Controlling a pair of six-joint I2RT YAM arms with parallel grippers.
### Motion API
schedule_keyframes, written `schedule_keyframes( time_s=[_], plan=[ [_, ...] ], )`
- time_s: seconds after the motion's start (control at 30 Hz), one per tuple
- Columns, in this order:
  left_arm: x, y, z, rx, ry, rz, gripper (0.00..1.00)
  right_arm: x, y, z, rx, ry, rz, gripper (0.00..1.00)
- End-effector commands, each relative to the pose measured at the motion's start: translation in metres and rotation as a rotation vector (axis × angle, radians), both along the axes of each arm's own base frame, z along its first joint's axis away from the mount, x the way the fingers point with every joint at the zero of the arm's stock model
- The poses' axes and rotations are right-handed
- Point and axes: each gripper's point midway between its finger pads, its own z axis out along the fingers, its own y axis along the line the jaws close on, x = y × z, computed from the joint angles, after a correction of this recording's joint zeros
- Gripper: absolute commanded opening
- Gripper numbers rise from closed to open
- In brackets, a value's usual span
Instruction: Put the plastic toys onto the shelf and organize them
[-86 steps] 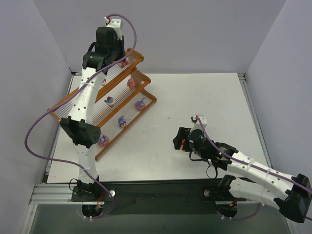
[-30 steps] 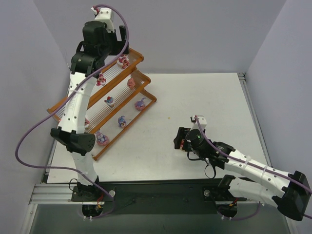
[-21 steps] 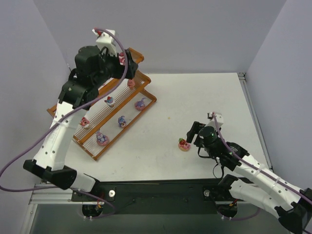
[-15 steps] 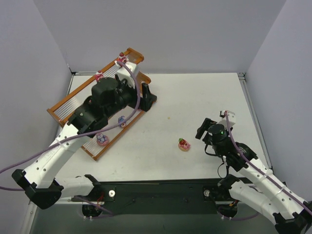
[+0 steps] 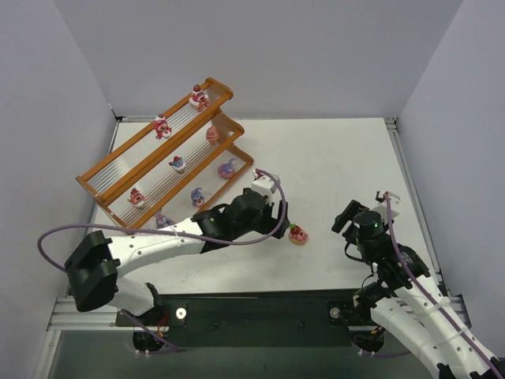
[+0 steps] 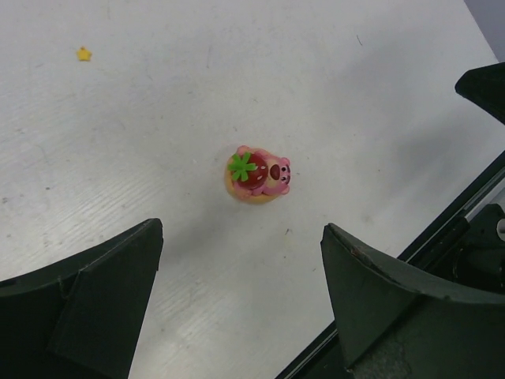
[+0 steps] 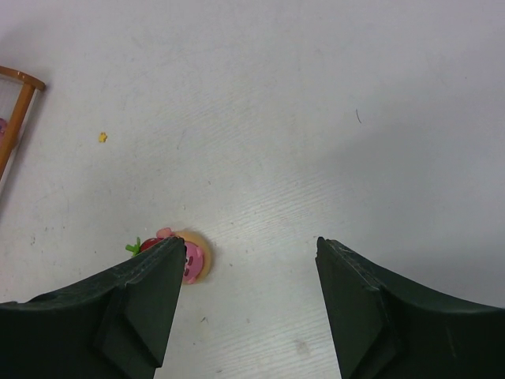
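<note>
A pink donut toy (image 5: pixel 298 234) with a red strawberry top lies alone on the white table. My left gripper (image 5: pixel 281 223) hovers just left of it, open; in the left wrist view the toy (image 6: pixel 258 174) sits ahead of the open left gripper (image 6: pixel 243 229). My right gripper (image 5: pixel 344 219) stands open and empty to the toy's right; its left finger partly covers the toy (image 7: pixel 192 260) beside the gripper's gap (image 7: pixel 248 241). The orange-framed shelf (image 5: pixel 223 89) at the back left carries several small toys on three tiers: two (image 5: pixel 197 96) on top, three (image 5: pixel 178 164) in the middle, three (image 5: pixel 228 168) on the lowest.
A tiny yellow speck (image 5: pixel 274 189) lies on the table between shelf and toy. The black front rail (image 5: pixel 260 308) runs along the near edge. A corner of the shelf (image 7: pixel 20 103) shows in the right wrist view. Grey walls stand on three sides.
The right gripper moved away from the donut toy on the table, to the right. The left arm swung down from the shelf's top to just left of that toy.
</note>
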Motion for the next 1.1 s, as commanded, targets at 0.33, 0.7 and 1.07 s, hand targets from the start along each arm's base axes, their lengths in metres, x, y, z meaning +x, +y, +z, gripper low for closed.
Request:
schedule_keyframes(
  time_s=[0.33, 0.7, 1.07],
  plan=[
    [0.026, -0.096, -0.076, -0.121, 0.079, 0.026, 0.89, -0.015, -0.002, -0.007, 0.036, 0.006, 0.022, 0.68],
    [0.034, -0.101, -0.092, -0.143, 0.087, 0.05, 0.74, -0.018, -0.004, -0.01, 0.023, 0.001, 0.034, 0.68],
    [0.032, -0.1, -0.1, -0.138, 0.14, 0.047, 0.61, -0.021, -0.009, -0.008, 0.01, -0.015, 0.033, 0.68]
  ],
)
